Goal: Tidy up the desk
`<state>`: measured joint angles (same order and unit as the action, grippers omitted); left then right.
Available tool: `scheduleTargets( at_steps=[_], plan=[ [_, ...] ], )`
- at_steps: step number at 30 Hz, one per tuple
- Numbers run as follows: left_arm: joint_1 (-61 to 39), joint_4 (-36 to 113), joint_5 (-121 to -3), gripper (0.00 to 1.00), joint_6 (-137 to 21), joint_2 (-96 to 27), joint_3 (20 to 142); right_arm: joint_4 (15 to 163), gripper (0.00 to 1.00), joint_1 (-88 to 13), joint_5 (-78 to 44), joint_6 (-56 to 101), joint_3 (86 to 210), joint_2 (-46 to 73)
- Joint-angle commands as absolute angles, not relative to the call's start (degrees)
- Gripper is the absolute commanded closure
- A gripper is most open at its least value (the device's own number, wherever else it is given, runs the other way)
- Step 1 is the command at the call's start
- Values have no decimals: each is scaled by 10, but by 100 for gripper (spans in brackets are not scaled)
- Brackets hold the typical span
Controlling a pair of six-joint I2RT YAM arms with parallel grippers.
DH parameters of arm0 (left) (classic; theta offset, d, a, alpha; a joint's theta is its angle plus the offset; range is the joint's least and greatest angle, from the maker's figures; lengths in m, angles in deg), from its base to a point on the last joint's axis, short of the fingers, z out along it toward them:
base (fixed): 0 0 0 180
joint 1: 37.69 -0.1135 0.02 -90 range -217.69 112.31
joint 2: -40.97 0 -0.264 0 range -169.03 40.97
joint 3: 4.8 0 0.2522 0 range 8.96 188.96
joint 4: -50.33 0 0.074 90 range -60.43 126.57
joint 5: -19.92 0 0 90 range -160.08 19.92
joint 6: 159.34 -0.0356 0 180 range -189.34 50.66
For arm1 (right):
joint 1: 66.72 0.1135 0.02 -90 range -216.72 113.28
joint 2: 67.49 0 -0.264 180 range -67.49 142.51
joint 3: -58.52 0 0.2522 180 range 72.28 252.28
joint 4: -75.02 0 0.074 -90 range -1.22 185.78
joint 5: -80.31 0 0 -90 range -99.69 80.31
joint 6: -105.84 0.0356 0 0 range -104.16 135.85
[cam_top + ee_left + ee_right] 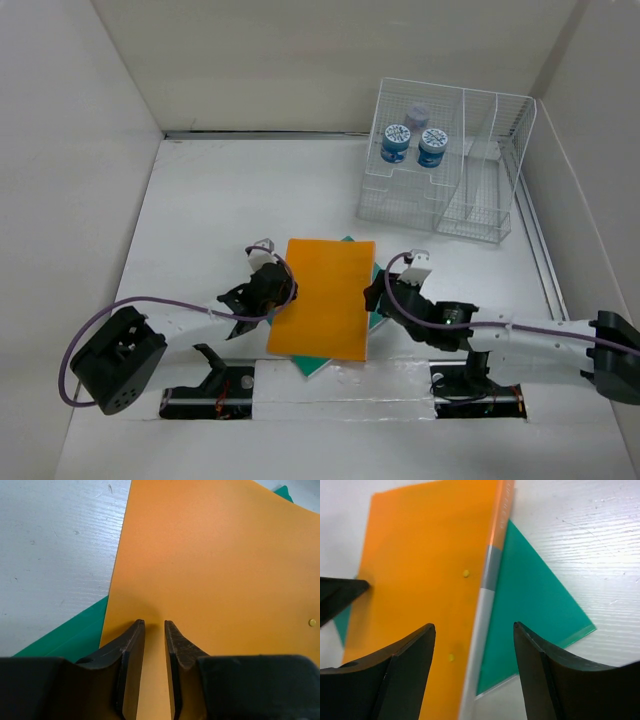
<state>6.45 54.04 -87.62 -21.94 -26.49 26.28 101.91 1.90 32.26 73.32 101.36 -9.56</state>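
Well, my left claw (154, 630) sits narrow, its fingers nearly together over the left edge of the orange folder (322, 298), though whether they pinch it I cannot tell. That folder lies on a green one (530, 605) on the white counter (220, 200). My right claw (472, 640) gapes wide, straddling the orange folder's right edge.

Bright, even light; soft shadows; sharp.

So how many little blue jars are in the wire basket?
2 clear ones: blue jars side by side on the wire rack's left shelf, one left, one right. A paler, blurry jar-like thing sits behind them.
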Motion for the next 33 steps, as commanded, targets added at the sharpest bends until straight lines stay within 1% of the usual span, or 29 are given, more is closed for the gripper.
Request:
scheduleTargets(
  at_steps=[1, 3, 5, 9, 12, 16, 18, 24, 25, 27, 28, 29, 30, 31, 33],
  plan=[
    [63, 541, -862, 81, -226, -271, 254, 913, 31, -25, 231, 620, 985, -87],
    [63, 543, -861, 81, -228, -270, 251, 867, 31, -50, 210, 608, 979, -64],
    [63, 543, -859, 83, -229, -270, 252, 846, 32, -71, 184, 604, 979, -30],
    [63, 546, -856, 84, -231, -270, 250, 769, 35, -85, 133, 584, 972, 26],
    [63, 546, -853, 87, -231, -272, 249, 737, 35, -91, 122, 597, 970, 69],
    [63, 552, -848, 88, -229, -271, 243, 663, 35, -106, 103, 629, 942, 115],
    [63, 550, -848, 88, -231, -274, 243, 615, 35, -113, 102, 644, 915, 129],
    [63, 565, -838, 90, -227, -285, 238, 452, 29, -131, 70, 683, 867, 217],
    [63, 567, -834, 90, -226, -286, 239, 426, 31, -131, 52, 685, 863, 235],
    [63, 569, -830, 91, -224, -293, 238, 341, 39, -137, 35, 691, 850, 288],
    [63, 568, -829, 91, -223, -293, 240, 310, 46, -137, 18, 698, 844, 303],
    [63, 565, -829, 91, -224, -289, 239, 246, 51, -144, 10, 699, 834, 335],
    [63, 563, -829, 91, -224, -286, 239, 213, 56, -144, 5, 702, 827, 346],
    [63, 561, -833, 91, -224, -281, 239, 187, 69, -144, -2, 704, 821, 356],
    [63, 552, -834, 92, -226, -261, 241, 152, 81, -160, -14, 704, 817, 367]
  ],
)
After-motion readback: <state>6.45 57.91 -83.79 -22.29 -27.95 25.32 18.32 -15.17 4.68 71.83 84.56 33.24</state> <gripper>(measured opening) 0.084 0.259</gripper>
